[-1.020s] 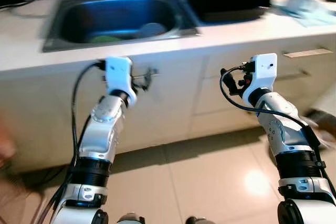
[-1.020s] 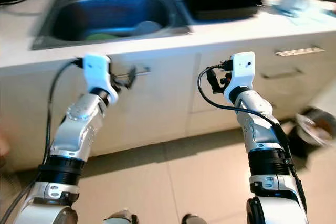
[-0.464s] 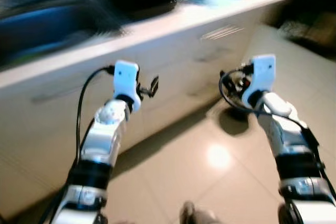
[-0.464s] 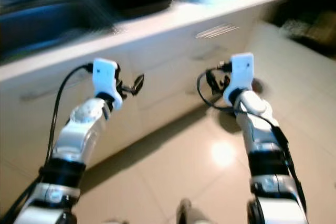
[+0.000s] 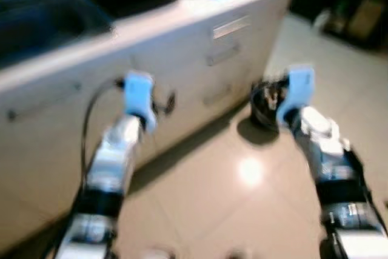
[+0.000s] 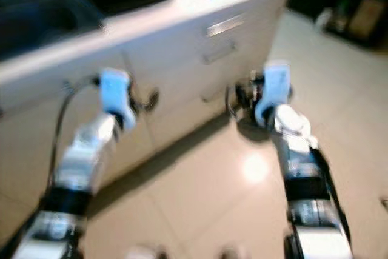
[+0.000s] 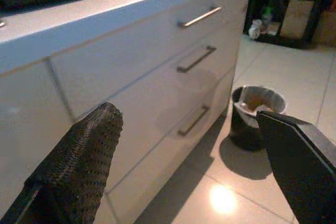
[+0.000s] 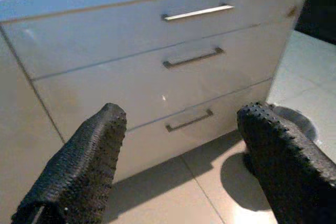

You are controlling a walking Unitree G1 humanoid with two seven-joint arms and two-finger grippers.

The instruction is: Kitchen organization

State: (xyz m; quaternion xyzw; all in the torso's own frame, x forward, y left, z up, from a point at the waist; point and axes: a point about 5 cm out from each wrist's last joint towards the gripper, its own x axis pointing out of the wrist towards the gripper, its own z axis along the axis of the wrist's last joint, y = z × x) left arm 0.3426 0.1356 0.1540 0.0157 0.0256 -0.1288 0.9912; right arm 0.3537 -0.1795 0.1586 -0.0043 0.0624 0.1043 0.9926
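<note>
A small dark bin (image 7: 256, 116) stands on the tiled floor (image 7: 294, 77) just beside the cabinet's end; something pale, perhaps a liner, sits inside, too blurred to name. The wrist views show three drawers (image 8: 173, 72) stacked, their bar handles (image 8: 197, 12) running horizontally. Left gripper (image 7: 194, 161) and right gripper (image 8: 181, 150) hover with fingers spread wide and empty before the cabinet (image 5: 200, 59).
</note>
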